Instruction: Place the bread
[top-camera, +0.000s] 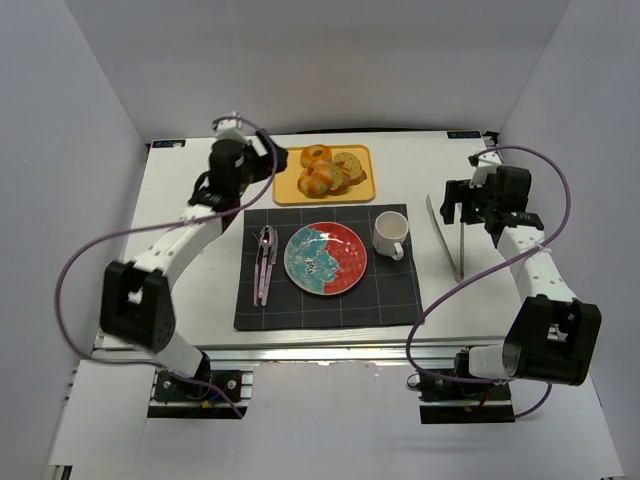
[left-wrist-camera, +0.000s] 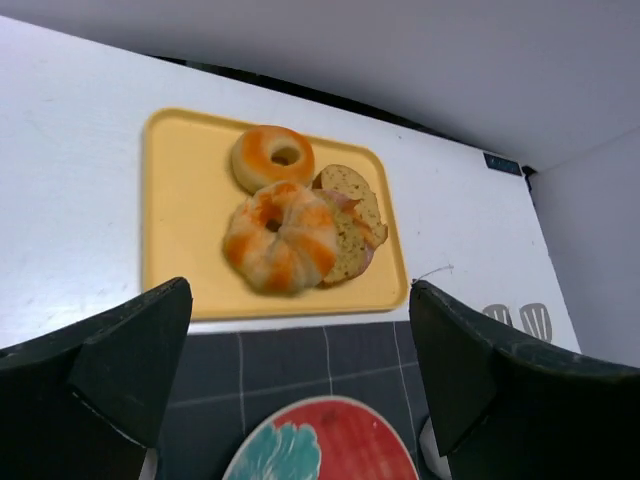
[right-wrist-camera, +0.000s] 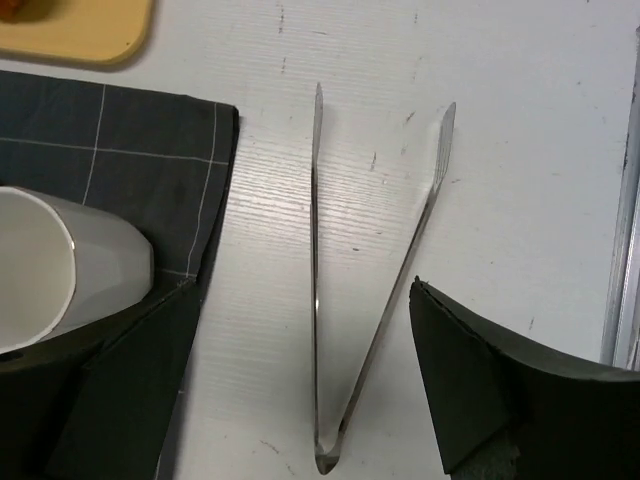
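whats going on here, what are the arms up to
Two robot arms hover over a table laid for a meal, and neither holds anything. The left tool is open at the left edge of the yellow tray, which holds the bread next to glazed ring rolls. The right tool is open above the metal tongs lying on the table beside the dark mat. The plate on the mat has no food on it.

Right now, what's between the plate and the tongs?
A white mug on the dark mat, then a bare strip of table before the tongs. Top view shows it.
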